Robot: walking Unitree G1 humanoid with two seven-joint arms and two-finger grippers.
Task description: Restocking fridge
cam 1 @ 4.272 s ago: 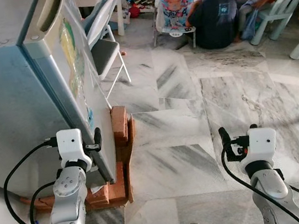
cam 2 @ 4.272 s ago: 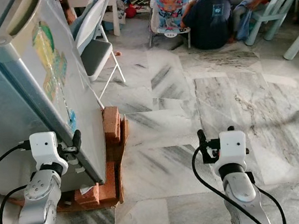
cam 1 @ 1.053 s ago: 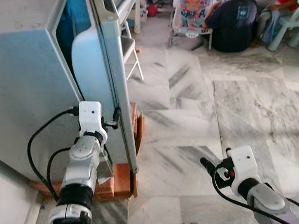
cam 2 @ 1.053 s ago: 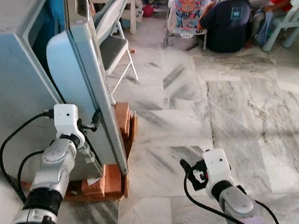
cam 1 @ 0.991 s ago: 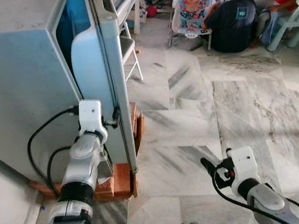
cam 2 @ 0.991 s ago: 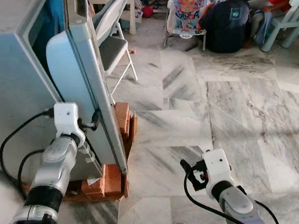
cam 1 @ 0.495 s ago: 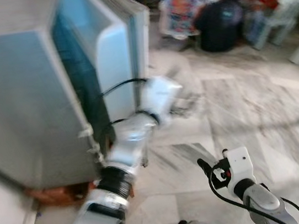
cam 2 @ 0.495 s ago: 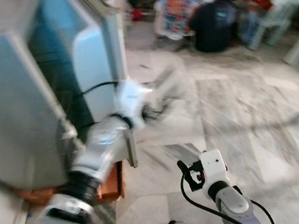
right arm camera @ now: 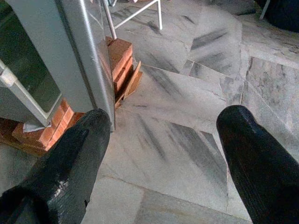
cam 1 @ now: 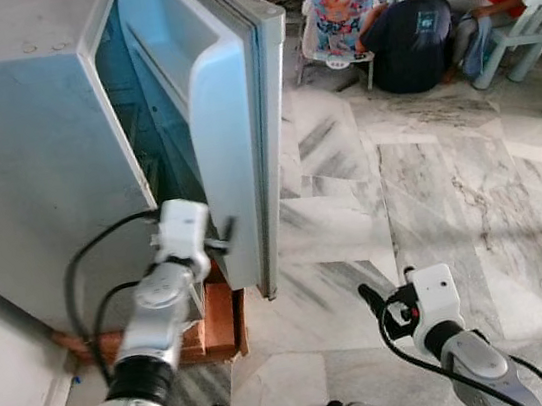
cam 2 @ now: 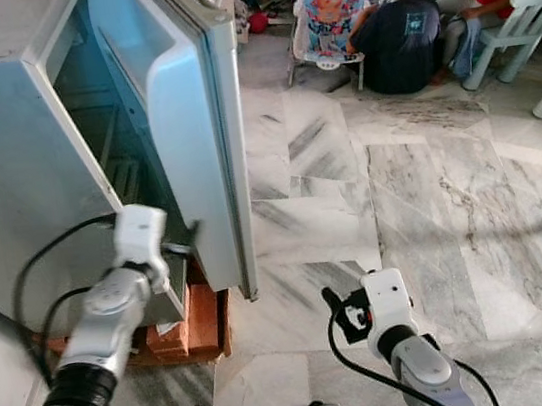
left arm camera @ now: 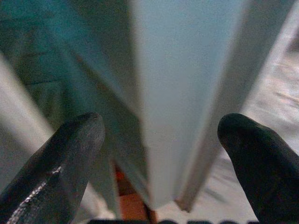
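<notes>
Fridge (cam 1: 31, 146) at the left of the scene, pale blue-grey, raised on red bricks (cam 2: 202, 319) and a wooden pallet, with door (cam 2: 201, 122) swung partly open and standing edge-on toward the camera. No brand, label or writing legible anywhere on cabinet or door. Inside, dim shelves just visible through the gap. Left end effector (cam 1: 224, 242) at the door's inner face near its lower corner, fingers (left arm camera: 60, 158) spread wide with the door's edge between them, not clamped on it. Right end effector (cam 2: 335, 313) low over the marble floor (cam 1: 430, 181), fingers (right arm camera: 70, 158) wide apart, holding nothing, well clear of the fridge. Beyond the door, part of a white folding chair barely showing, mostly hidden. Farther back, a baby bouncer (cam 1: 334, 2) printed with a cartoon bear, any print too small to read, and people (cam 1: 414, 31) seated on the floor and on pale plastic chairs (cam 1: 528, 20). Black cables looping from both wrists.
</notes>
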